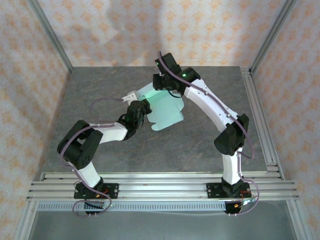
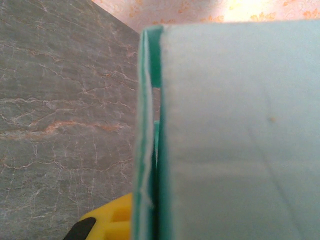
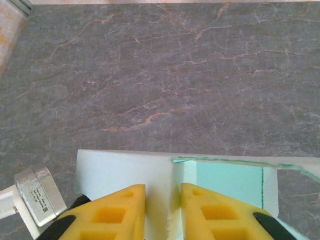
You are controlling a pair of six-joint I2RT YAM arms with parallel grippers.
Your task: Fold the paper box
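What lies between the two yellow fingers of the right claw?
A pale panel of the paper box stands between the fingers of the right claw, as the right wrist view shows.

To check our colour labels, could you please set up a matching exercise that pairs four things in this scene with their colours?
Things:
1. paper box
2. tabletop
3. right pincer's fingers
4. walls

Colours:
A. yellow
B. grey with pale veins
C. pale with an orange pattern
D. mint-blue

Pairs: 1-D; 2-B; 3-A; 4-C
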